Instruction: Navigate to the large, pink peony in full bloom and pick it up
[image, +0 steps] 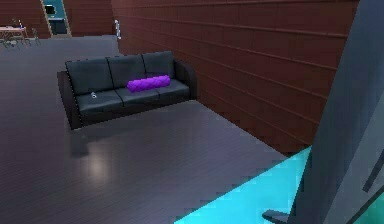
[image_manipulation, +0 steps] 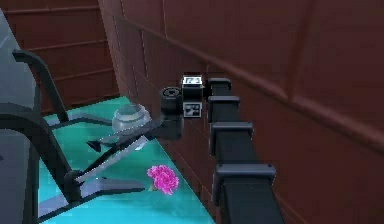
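The pink peony (image_manipulation: 162, 180) lies on the turquoise worktop (image_manipulation: 130, 205), near the fingers (image_manipulation: 112, 160) but apart from them, on the side toward the arm (image_manipulation: 238, 150). The fingers are spread, and nothing is held. The step in hand is judged to be the final alignment before the grasp: the fingers should be drawn back along the arm's line until the bloom is centred between them, then lowered gently so that the petals are not crushed, and the dark curved frame (image_manipulation: 30, 125) beside the fingers' far end should be kept clear.
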